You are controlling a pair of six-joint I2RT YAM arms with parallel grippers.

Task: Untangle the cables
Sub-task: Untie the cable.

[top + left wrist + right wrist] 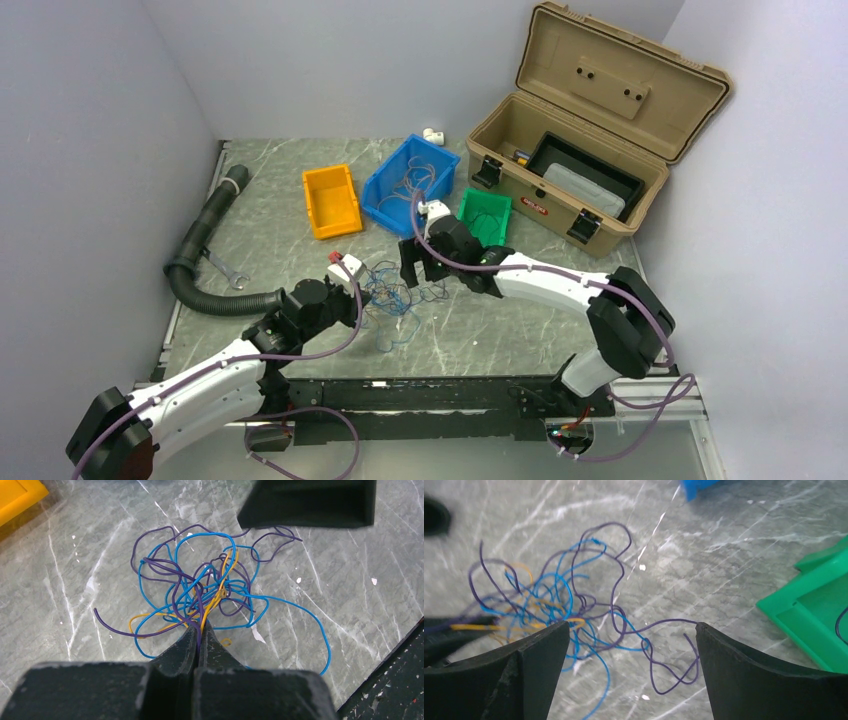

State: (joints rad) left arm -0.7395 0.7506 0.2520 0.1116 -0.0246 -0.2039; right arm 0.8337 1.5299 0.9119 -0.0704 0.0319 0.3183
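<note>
Left hand (201, 630) pinches thin purple and yellow strands of the looping cables (200, 580); right hand (633, 626) gapes wide, empty.

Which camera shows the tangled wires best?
The left wrist view. The wires fill it, sharp, with blue, purple and yellow strands easy to tell apart. The right wrist view shows them blurry and partly hidden. The top view shows only a tiny scribble.

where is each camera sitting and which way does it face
top external: above, behind the bases, facing down at the table; left arm and right arm show.
left wrist: on that wrist, facing down; left end effector shut on the cables.
right wrist: on that wrist, facing down; right end effector open.
shared: both wrist views show the cables.
</note>
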